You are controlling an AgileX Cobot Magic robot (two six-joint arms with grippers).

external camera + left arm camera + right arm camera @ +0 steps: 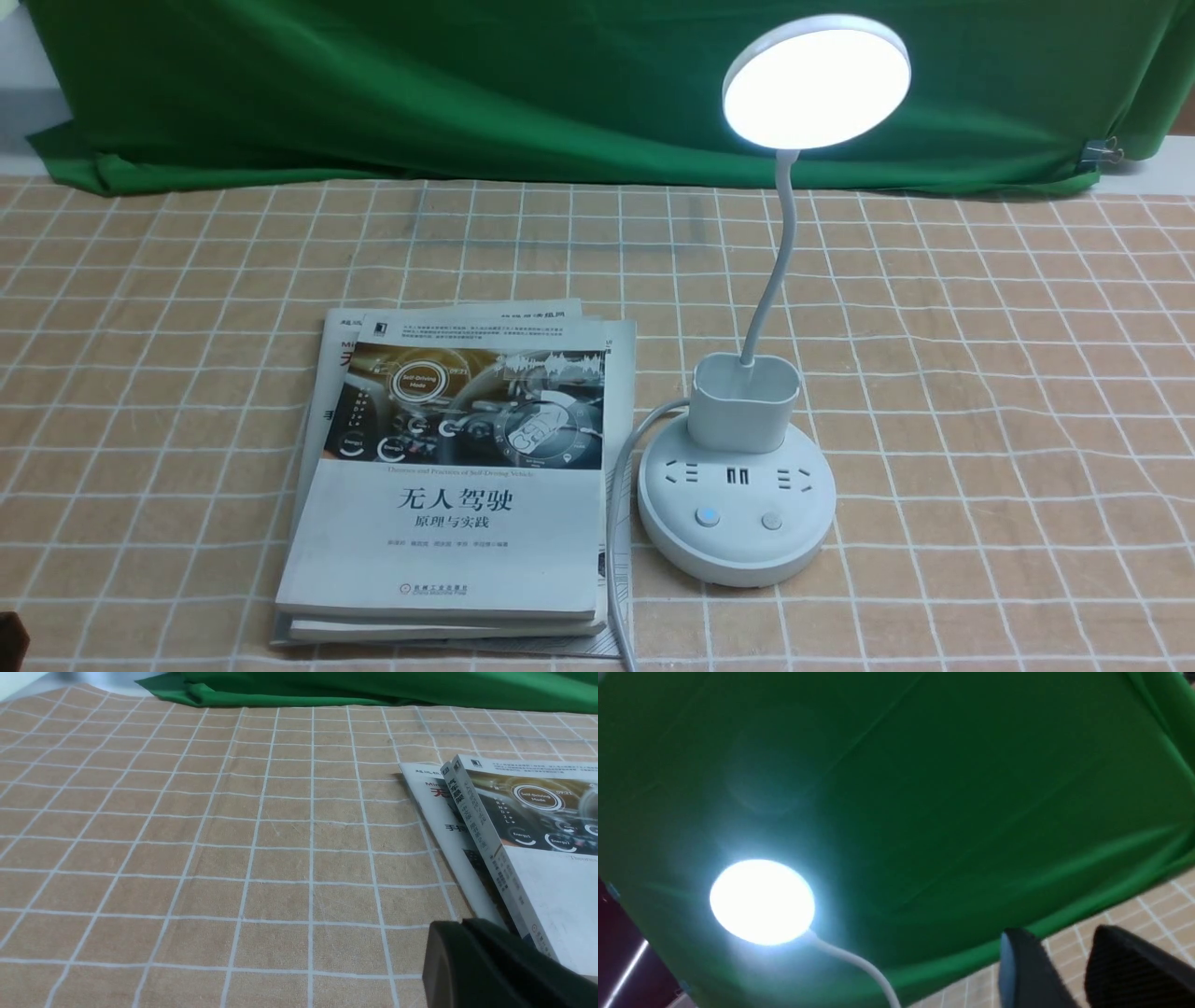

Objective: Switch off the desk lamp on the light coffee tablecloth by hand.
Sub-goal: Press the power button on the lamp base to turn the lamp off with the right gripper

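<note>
Desk lamp (pixel 744 403): white; stands upright on the tablecloth, right of centre in the front view, just beside the right edge of the books.
Lamp head (pixel 816 80): flat round disc, lit and glowing bright white against the green cloth.
Neck (pixel 771 271): thin and curved; rises from the cup-shaped holder to the head.
Base (pixel 738 532): round, with sockets on top and two buttons on the near side.
Left button (pixel 708 517): shows a small blue glow.
Right button (pixel 771 520): plain, with no glow.
Cord (pixel 616 523): white; leaves the base on its left side and runs along the books toward the near edge.
Tablecloth (pixel 1008 373): tan with a grid of thin white lines; carries the lamp and the books.
Books (pixel 457 504): a flat stack, centre-left; the top cover has a dashboard picture and a Chinese title.
Green cloth (pixel 420 84): hangs along the far side, its lower edge lying on the tablecloth.
Left claw (pixel 490 970): only a dark part shows in the left wrist view, low by the books' corner; fully shut, holding nothing.
Right claw (pixel 1059 935): two dark fingers parted, with cloth showing in the gap; holds nothing, and is apart from the lamp.
</note>
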